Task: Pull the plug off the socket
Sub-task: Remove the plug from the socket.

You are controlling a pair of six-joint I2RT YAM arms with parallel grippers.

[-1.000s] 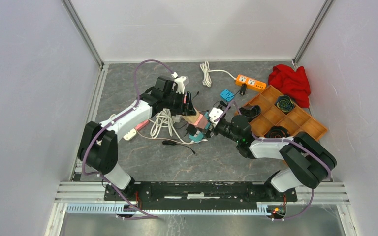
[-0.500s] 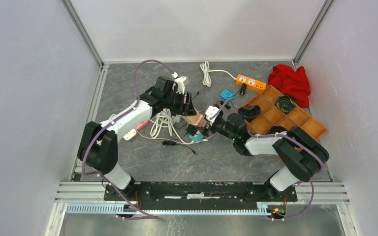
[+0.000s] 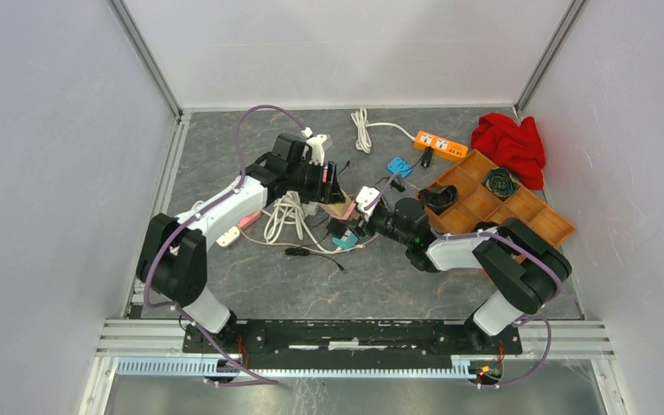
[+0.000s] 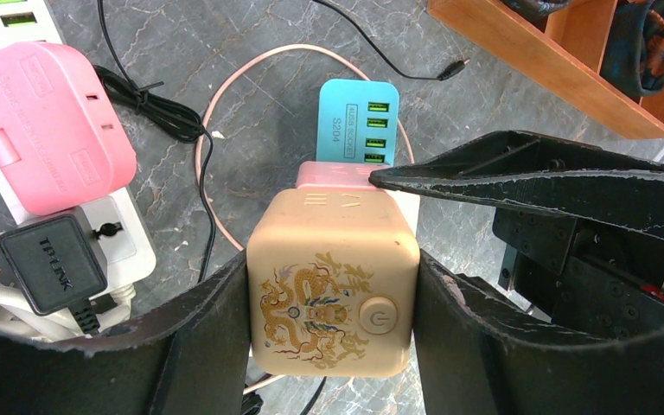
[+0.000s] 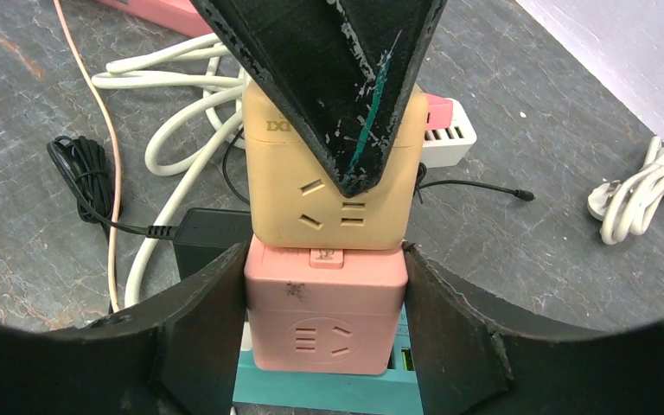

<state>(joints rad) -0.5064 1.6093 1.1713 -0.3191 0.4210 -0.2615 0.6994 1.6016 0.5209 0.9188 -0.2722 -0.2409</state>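
1. Plug [image 5: 326,316], pink, is seated in the tan socket [image 4: 333,281], between the two arms' tips.
2. Holding the socket is the left end effector [image 4: 328,290], one finger on each side face; its grip has not changed.
3. Just beyond the left fingertips lies the plug, with a teal charger [image 4: 359,121] past it.
4. From the other side, the right end effector [image 5: 324,264] has reached in and narrowed from wide, and its fingers now press both flanks of the plug.
5. Both halves look secured, so the grasping seems done. What remains is a straight pull apart along the pins, since the plug is not yet out.
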